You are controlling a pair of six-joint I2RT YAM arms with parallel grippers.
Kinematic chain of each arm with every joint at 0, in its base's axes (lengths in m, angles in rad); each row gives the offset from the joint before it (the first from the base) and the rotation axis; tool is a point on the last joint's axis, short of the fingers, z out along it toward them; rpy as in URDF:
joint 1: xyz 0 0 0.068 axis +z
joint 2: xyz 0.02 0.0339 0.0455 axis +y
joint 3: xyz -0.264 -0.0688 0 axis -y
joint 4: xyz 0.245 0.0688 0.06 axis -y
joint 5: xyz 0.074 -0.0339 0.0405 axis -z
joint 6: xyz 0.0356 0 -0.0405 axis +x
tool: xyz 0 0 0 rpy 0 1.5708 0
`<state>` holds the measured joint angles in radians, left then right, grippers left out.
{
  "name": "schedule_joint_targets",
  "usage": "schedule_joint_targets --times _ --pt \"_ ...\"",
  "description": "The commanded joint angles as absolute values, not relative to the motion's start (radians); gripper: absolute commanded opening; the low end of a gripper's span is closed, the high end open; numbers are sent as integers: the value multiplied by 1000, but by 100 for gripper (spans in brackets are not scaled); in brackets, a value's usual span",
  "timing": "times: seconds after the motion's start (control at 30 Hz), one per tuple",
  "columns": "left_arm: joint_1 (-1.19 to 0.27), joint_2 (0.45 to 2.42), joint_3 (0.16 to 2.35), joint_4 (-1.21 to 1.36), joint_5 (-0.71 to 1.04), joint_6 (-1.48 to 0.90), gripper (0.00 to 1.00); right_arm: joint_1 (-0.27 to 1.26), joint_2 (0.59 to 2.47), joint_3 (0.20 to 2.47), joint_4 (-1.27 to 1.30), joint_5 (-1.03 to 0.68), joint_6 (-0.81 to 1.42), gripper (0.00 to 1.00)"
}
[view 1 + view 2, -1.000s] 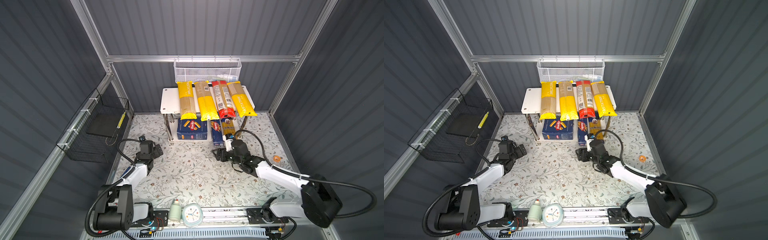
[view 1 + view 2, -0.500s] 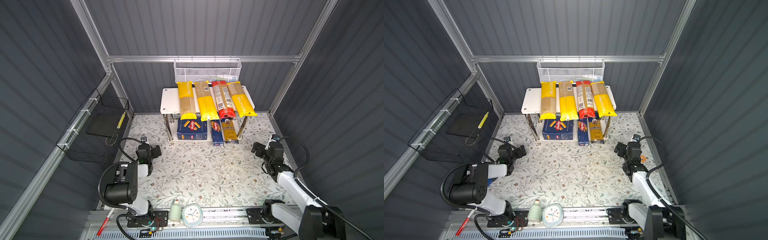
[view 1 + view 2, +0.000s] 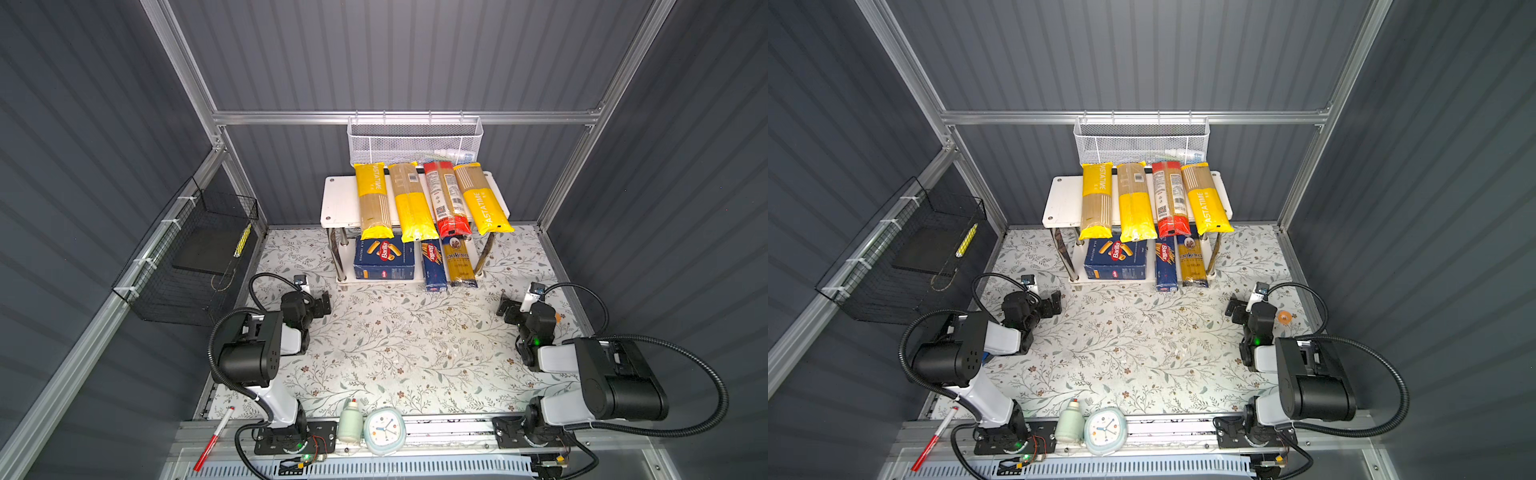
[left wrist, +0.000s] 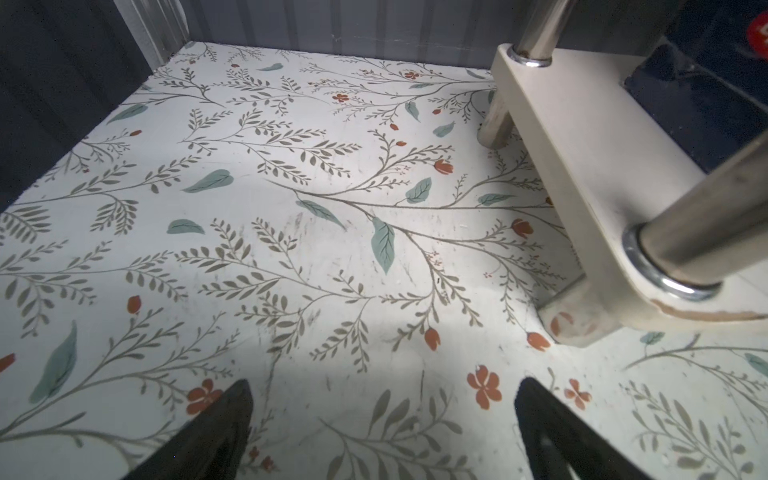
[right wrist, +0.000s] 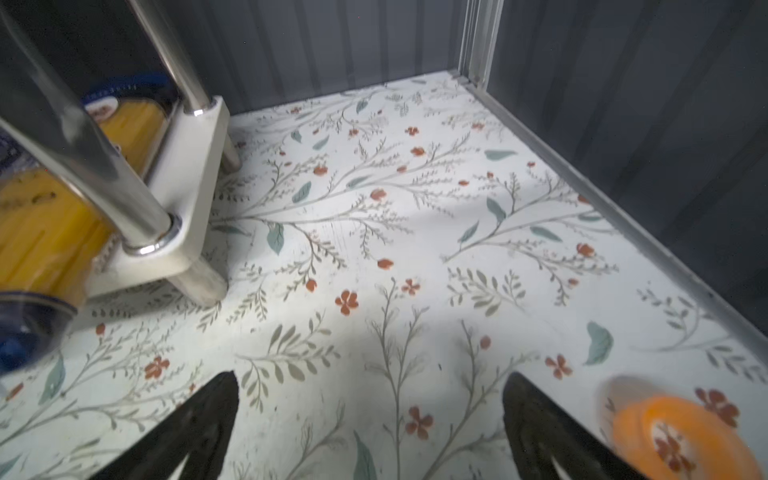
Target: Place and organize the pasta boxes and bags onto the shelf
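Observation:
The white two-tier shelf point(image 3: 336, 199) stands at the back. Across its top board lie three yellow bags point(image 3: 372, 201) and a red bag point(image 3: 446, 199). On the lower board sit the wide Barilla box point(image 3: 384, 257), the narrow box point(image 3: 433, 266) and the blue-and-clear ankara bag point(image 3: 458, 262), which also shows in the right wrist view point(image 5: 37, 232). My left gripper point(image 3: 322, 301) hovers open and empty over the mat, left of the shelf's front leg point(image 4: 698, 232). My right gripper point(image 3: 505, 309) is open and empty, off the shelf's right front corner point(image 5: 187, 166).
A white mesh basket point(image 3: 415, 141) hangs above the shelf and a black wire basket point(image 3: 195, 257) on the left wall. An orange disc point(image 5: 681, 436) lies by the right gripper. A clock point(image 3: 384, 430), a bottle point(image 3: 350, 424) and a red pen point(image 3: 214, 436) are at the front rail.
The right arm has drawn back from the shelf's front to the right side, its gripper opening. The ankara bag stays on the lower board. The left arm has folded back.

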<state>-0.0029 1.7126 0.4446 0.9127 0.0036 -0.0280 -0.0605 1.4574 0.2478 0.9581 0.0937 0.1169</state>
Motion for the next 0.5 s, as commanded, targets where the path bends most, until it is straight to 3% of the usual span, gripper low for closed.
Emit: schedule_joint_targets --times 0.0,0.07,0.47 --pt "-14 1710 475 888 -29 9 99 -57 1443 324 945 102 86 99" --pt "-16 1720 471 923 -31 9 99 -55 1463 283 1064 92 78 99" --pt "-16 1717 472 910 -29 8 99 -55 1457 319 982 52 64 99"
